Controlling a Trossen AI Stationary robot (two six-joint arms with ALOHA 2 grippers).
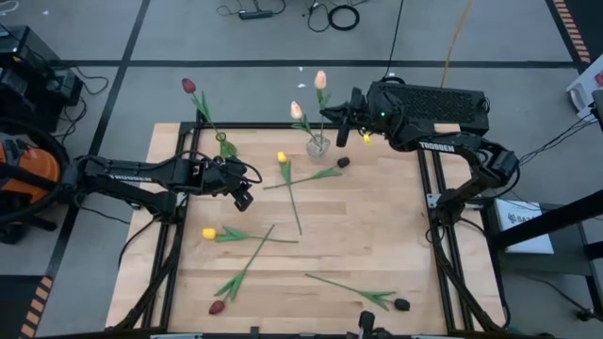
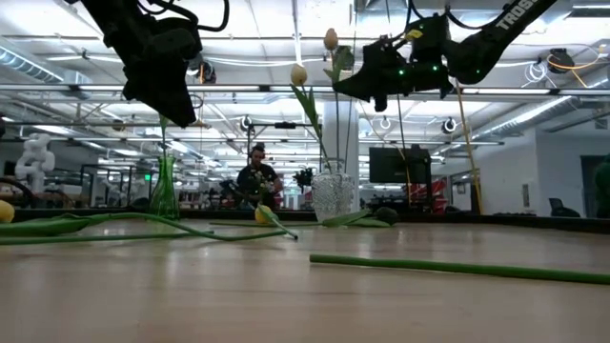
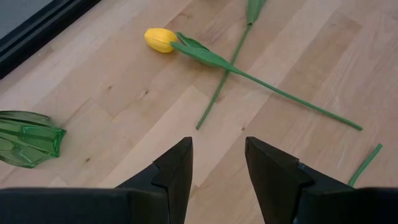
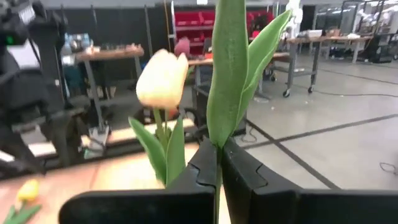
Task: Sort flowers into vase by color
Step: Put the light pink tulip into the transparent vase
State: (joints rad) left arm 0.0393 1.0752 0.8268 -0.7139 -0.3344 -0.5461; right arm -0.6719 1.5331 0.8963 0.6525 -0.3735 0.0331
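A clear glass vase [image 1: 318,146] [image 2: 334,196] near the far edge holds a cream-peach tulip [image 1: 296,110] [image 4: 161,78]. My right gripper [image 1: 341,117] [image 4: 218,163] is shut on a second cream-peach tulip [image 1: 320,79] [image 2: 331,39] above that vase. A green vase [image 1: 226,148] [image 3: 28,137] holds a maroon tulip [image 1: 188,86]. My left gripper [image 1: 245,188] [image 3: 217,158] hovers open over the table beside the green vase. Two yellow tulips [image 1: 281,157] [image 1: 209,233] [image 3: 160,40], one maroon tulip and two black tulips [image 1: 343,162] [image 1: 217,307] [image 1: 402,304] lie flat on the wood. My right gripper pinches the tulip's green stem just below its long leaf [image 4: 217,154] between the two fingers. The fingers come level from the table's right side and lie across the stem. The flower stands upright, its head above the gripper and its lower stem reaching down into the glass vase [image 2: 335,176].
Loose stems cross each other in the table's middle [image 1: 268,235] and near edge [image 1: 353,290]. A black frame rail [image 1: 429,202] runs along the table's sides. Cables and equipment lie on the floor beyond the far edge. A person [image 2: 255,176] sits far back in the room.
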